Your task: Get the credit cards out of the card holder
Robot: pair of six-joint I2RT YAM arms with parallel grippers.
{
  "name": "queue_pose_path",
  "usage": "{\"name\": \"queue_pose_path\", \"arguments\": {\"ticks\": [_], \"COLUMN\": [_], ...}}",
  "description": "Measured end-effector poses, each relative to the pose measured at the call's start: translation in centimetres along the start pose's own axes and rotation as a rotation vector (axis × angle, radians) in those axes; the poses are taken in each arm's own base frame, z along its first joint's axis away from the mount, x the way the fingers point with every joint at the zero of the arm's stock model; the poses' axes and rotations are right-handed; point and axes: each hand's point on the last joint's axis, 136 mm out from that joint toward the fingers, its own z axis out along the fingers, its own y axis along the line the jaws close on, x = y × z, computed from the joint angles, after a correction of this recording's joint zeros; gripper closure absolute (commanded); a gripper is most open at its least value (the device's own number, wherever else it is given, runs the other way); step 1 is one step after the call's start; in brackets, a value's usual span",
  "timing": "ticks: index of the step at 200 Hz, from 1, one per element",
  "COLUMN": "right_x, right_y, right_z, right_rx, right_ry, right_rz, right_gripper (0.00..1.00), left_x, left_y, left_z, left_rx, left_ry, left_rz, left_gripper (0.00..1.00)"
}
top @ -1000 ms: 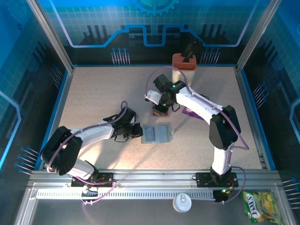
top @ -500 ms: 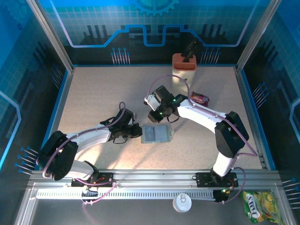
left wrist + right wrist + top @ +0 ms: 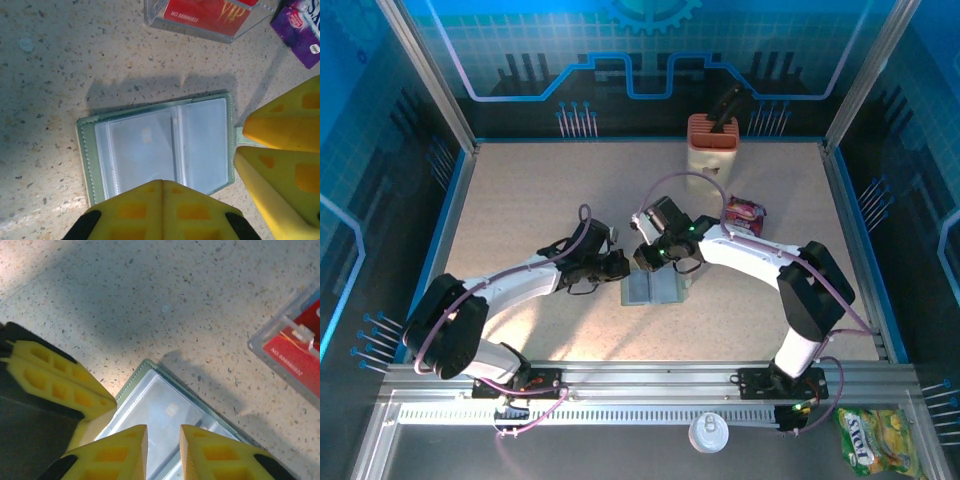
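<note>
The card holder (image 3: 658, 290) lies open on the table, green-edged with two clear pockets (image 3: 150, 145) (image 3: 170, 405); I cannot tell whether a card is inside. A red credit card (image 3: 207, 15) marked VIP lies in a clear sleeve on the table just beyond it (image 3: 295, 360). My left gripper (image 3: 620, 268) is shut with nothing in it, its tips (image 3: 162, 187) by the holder's back-left corner. My right gripper (image 3: 648, 262) hovers low over one corner of the holder, its jaws a narrow gap apart (image 3: 163, 440) with nothing between them.
A crinkled purple-red snack packet (image 3: 744, 212) lies behind the right arm. A tall orange-and-cream block (image 3: 712, 142) stands at the back edge. Both grippers crowd the holder, and the left one's yellow fingers (image 3: 60, 385) are close beside the right's.
My right gripper has come forward and down from the back onto the holder. The left gripper has stayed by the holder's edge and closed fully. The holder has not moved.
</note>
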Motion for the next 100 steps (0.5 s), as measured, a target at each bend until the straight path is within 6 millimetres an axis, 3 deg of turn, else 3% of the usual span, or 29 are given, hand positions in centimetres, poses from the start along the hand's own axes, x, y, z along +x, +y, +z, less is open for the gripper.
{"name": "queue_pose_path", "arguments": {"ticks": [73,100], "right_x": [2.0,3.0], "right_y": [1.2,1.7], "right_z": [1.0,2.2], "right_rx": [-0.096,-0.139], "right_ry": [0.038,0.093], "right_rz": [0.237,0.292], "right_gripper": [0.80,0.81], "left_x": [3.3,4.1], "left_y": [2.4,3.0], "left_z": [0.1,0.3], "left_rx": [-0.069,-0.097], "left_ry": [0.127,0.169], "left_rz": [-0.042,-0.030], "left_gripper": [0.95,0.99]}}
